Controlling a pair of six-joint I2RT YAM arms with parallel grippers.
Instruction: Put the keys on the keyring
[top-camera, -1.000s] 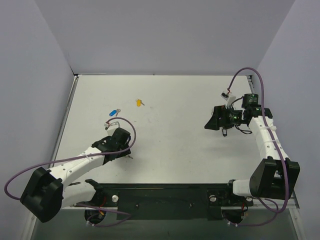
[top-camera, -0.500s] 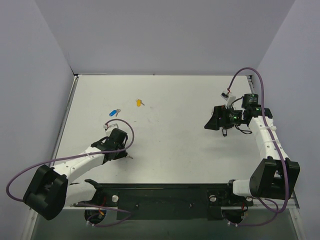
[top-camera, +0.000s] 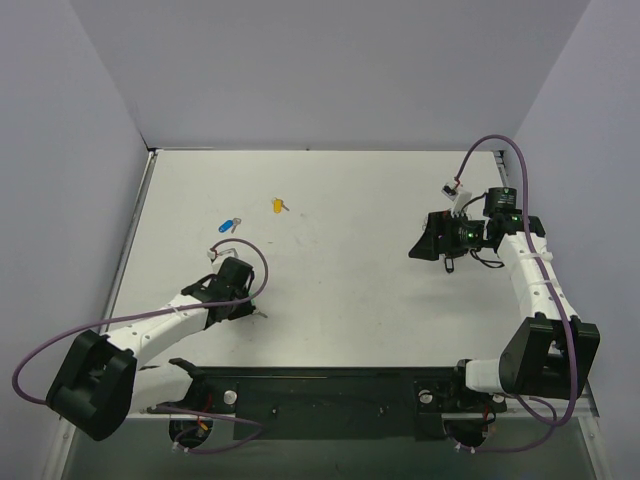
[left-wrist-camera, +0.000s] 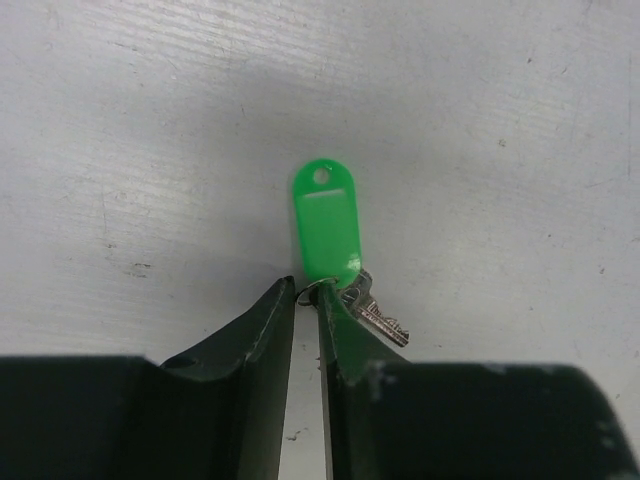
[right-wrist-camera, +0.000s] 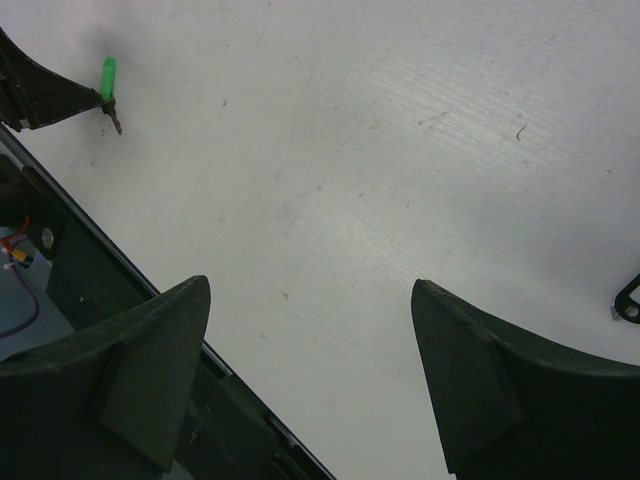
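Observation:
The green-headed key (left-wrist-camera: 326, 220) lies flat on the white table, its silver blade (left-wrist-camera: 378, 316) beside my right finger. My left gripper (left-wrist-camera: 306, 291) is slightly open around the small wire ring at the green head's near end. In the top view this gripper (top-camera: 250, 298) is at the near left, with the blade (top-camera: 262, 313) poking out. The right wrist view shows the green key (right-wrist-camera: 108, 78) far off. My right gripper (right-wrist-camera: 310, 295) is open and empty above bare table, at the right in the top view (top-camera: 416, 250). A black piece (right-wrist-camera: 630, 294) lies at the frame edge. The keyring is partly in view.
A blue-headed key (top-camera: 230, 224) and a yellow-headed key (top-camera: 278, 205) lie on the table beyond my left gripper. A dark object (top-camera: 449, 265) sits under my right wrist. The black base bar (top-camera: 330, 390) runs along the near edge; walls close the back and sides.
My left gripper has shifted slightly left and toward the near edge, with the green key at its tips. The right arm has not moved.

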